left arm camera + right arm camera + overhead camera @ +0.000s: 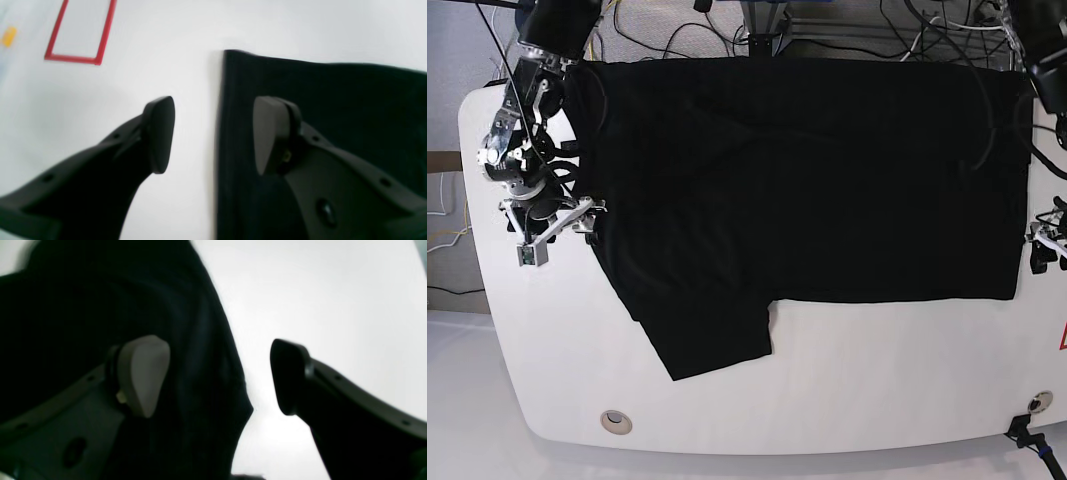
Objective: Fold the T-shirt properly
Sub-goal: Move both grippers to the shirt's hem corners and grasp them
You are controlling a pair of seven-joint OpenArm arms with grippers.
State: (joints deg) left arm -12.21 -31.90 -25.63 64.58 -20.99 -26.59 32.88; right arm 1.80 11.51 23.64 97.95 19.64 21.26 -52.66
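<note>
both hands (213, 133) (220, 376) hover spread over t-shirt (807, 180) edges.

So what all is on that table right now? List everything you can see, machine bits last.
T-shirt: one, black, spread across the far half of the table, one sleeve sticking out toward the near edge.
Table: one, white, rounded corners, under everything.
Red outline: one, red rectangle marked on the table, beyond the shirt's edge, in the left wrist view.
Yellow mark: one, small, at that view's left edge; too blurred to identify.
Round fittings: two, grey, in the table near its front edge.
Cables: several, dark, behind the table.
Left gripper: one, black, open, straddling the shirt's edge.
Right gripper: one, open, straddling the shirt's opposite edge.
</note>
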